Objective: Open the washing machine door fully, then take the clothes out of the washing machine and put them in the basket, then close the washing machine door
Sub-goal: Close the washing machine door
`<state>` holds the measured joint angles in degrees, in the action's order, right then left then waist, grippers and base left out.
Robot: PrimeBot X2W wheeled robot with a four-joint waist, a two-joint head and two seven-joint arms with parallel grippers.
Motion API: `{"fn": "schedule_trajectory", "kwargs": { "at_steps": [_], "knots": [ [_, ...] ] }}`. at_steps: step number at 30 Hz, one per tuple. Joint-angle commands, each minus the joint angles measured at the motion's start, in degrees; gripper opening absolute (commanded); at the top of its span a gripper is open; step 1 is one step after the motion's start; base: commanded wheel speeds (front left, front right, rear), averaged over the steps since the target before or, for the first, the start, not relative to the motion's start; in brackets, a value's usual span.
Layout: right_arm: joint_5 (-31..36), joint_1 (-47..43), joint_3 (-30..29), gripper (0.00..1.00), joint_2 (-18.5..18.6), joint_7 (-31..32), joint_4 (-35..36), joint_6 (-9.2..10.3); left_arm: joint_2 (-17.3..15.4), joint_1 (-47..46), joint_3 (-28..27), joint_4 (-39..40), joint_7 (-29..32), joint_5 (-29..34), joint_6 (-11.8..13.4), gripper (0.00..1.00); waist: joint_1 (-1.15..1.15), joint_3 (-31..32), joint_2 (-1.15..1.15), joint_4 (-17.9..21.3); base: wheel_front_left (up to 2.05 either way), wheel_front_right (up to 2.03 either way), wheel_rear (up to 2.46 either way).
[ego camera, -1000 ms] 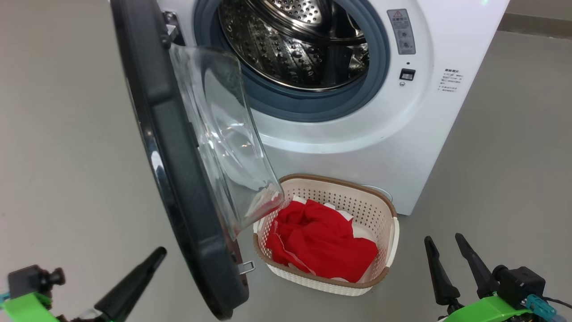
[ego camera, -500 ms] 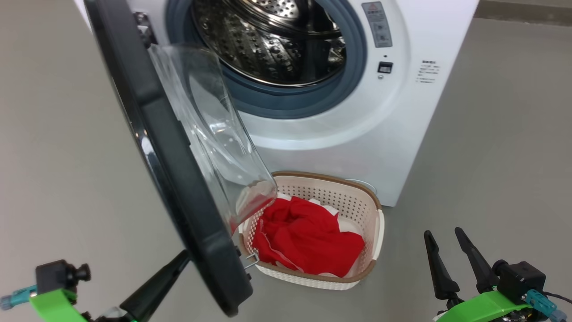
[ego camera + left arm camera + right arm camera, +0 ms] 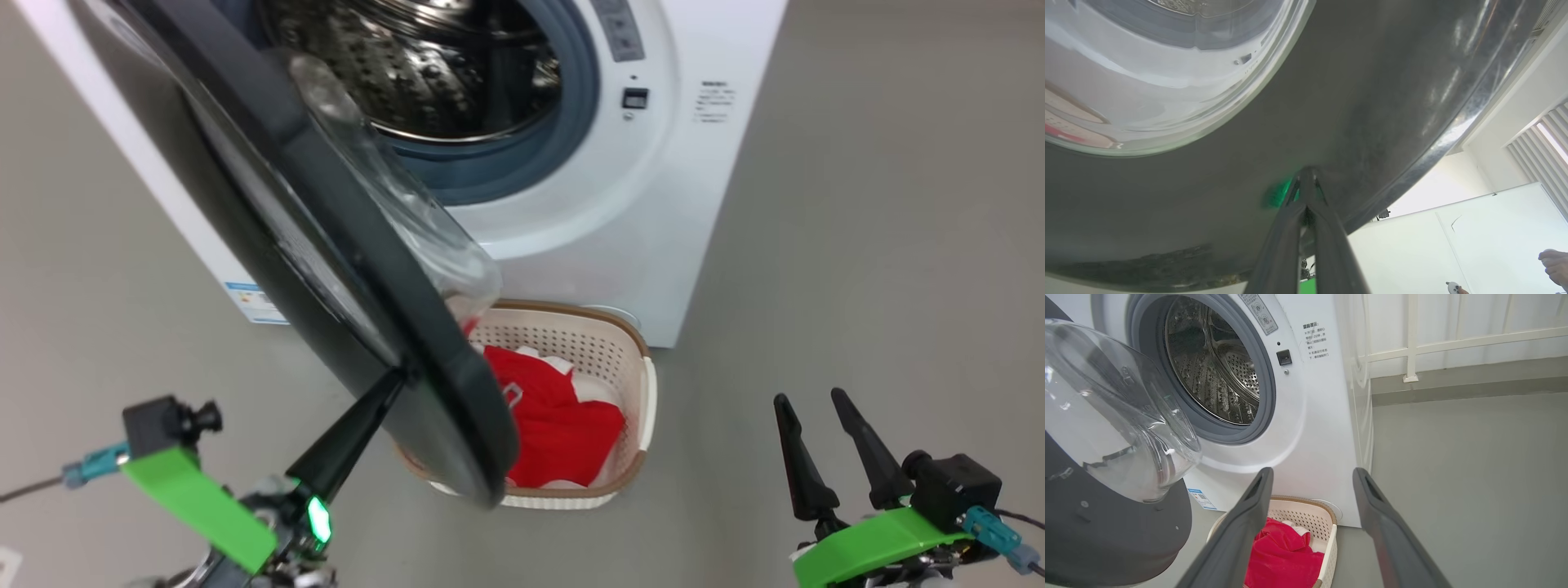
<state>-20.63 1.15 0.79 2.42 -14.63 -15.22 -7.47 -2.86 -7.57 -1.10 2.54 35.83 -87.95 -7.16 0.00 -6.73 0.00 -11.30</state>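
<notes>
Clothes are seen from the head heaped in the basket before the washing machine — only closing is judged outstanding; the washing machine door stands half open. From the left wrist, the left jaws are shown pinched shut, empty, tips against the door's dark face. From the right wrist, the right jaws are seen spread wide, holding nothing — the drum looks bare.
</notes>
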Motion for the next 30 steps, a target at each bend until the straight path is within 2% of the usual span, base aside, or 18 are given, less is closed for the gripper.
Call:
{"fn": "schedule_trajectory", "kwargs": {
  "at_steps": [1,7,18,30],
  "knots": [
    [-0.3,2.3,1.2,1.0,0.5,-0.4,1.6,-0.02,-0.3,-3.6,-0.5,0.9,-1.5,0.8,-0.3,0.0,0.0,-1.7,0.0,2.2,0.0,0.0,0.0],
    [-0.7,3.8,0.6,1.0,0.5,-0.4,2.1,-0.02,-0.4,-8.7,3.0,-1.0,-7.9,2.5,-0.3,0.0,0.0,-4.5,0.0,6.2,0.0,0.0,0.0],
    [-1.8,5.9,0.6,1.0,0.5,-0.4,2.7,-0.02,-3.0,-17.8,7.0,-6.3,-19.1,4.3,-0.3,0.0,0.0,-7.8,0.0,12.0,0.0,0.0,0.0],
    [-3.9,7.2,0.8,1.0,0.5,-0.4,3.0,-0.02,-8.3,-27.6,10.6,-13.4,-31.4,5.0,-0.3,0.0,0.0,-10.3,0.0,18.6,0.0,0.0,0.0]
  ]
}}
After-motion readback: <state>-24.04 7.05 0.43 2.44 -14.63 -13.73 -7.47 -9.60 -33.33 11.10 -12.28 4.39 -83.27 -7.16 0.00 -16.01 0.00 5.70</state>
